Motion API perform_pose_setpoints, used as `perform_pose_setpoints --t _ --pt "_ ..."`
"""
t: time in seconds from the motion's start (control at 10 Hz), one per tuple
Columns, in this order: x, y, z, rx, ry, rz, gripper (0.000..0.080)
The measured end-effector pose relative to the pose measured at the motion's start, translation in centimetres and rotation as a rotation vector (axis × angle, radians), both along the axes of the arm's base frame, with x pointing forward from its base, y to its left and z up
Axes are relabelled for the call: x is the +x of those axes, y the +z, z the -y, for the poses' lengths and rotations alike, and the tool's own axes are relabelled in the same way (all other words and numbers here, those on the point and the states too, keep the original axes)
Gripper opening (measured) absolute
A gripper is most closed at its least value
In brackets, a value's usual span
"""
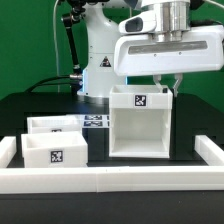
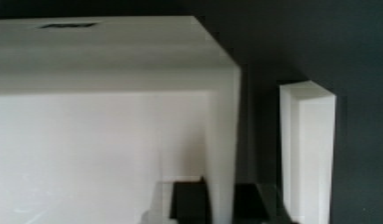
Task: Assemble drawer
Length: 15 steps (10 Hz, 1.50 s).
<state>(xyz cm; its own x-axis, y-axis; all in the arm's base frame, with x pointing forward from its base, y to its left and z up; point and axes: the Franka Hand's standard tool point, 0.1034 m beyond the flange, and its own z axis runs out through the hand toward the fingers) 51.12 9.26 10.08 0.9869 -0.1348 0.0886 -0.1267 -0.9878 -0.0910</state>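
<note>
The tall white drawer housing (image 1: 138, 125) stands upright on the black table, open side toward the camera, with a tag on the front band above the opening. Two small white trays lie at the exterior view's left, one behind (image 1: 57, 125) and one in front (image 1: 55, 150) with a tag on its face. My gripper (image 1: 167, 88) is at the housing's top rim at the exterior view's right. In the wrist view the housing (image 2: 99, 100) fills most of the picture. My gripper (image 2: 222, 200) has one dark finger on each side of the housing's thin side wall, both pressed against it.
A long low white rim wall (image 1: 110, 180) runs along the front and turns up both sides; a stretch of it shows in the wrist view (image 2: 307, 150). The marker board (image 1: 97, 122) lies between the trays and the housing. The robot base (image 1: 95, 60) stands behind.
</note>
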Motion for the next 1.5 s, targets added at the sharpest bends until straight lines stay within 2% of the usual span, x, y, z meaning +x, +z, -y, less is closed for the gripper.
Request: perform_pose_setpoints --t 0.5,0.9,1.2,1.5 --pt "6.3 0.1 -0.8 0.019 0.025 0.071 0.0041" --pt "6.7 0.3 -0.8 0.032 -0.012 0.08 0.0041" --pt "7.1 0.6 -1.2 0.088 -0.261 0.078 0.0041" --pt "8.4 1.0 -0.7 0.148 -0.581 0.064 0.0044"
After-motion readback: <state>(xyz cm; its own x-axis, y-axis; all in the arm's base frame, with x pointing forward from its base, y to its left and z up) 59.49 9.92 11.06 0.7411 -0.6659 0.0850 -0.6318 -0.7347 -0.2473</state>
